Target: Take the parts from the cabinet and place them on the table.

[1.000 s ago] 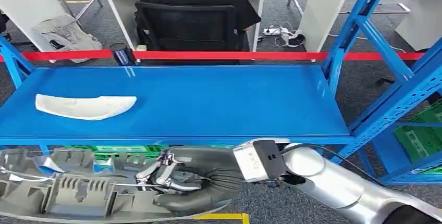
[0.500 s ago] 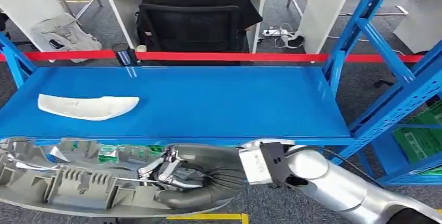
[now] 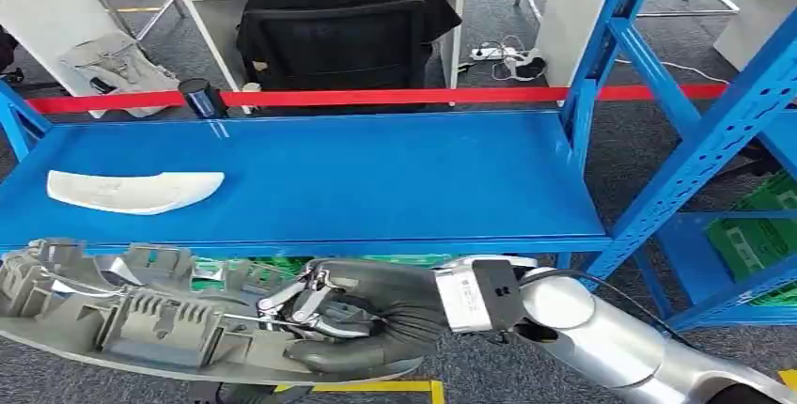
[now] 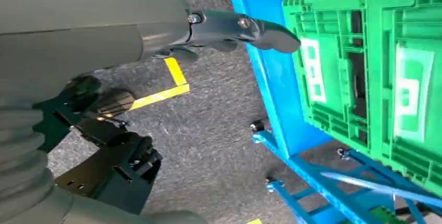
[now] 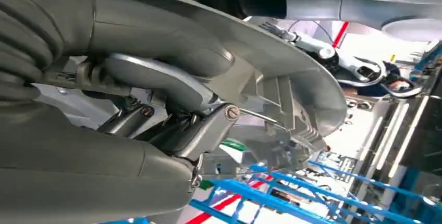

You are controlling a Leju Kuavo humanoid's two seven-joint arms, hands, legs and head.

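Raised slightly against the blue shelf since a second ago, the long grey ribbed part is seen held just below the shelf's front edge, while the whole scene has been shifted a little by camera movement. The part is clamped in the right hand, its fingers closed over the part's inner ribs and the thick thumb lying inside the curved outer shell. The silver right arm is extended in from the lower right. A white curved part is shown lying flat on the left of the shelf surface, well apart from the held piece. The left hand is pictured hanging over grey carpet beside green crates; whether its fingers are apart or together cannot be told. Beyond a red barrier tape, a person in black is seated in an office chair, facing away.
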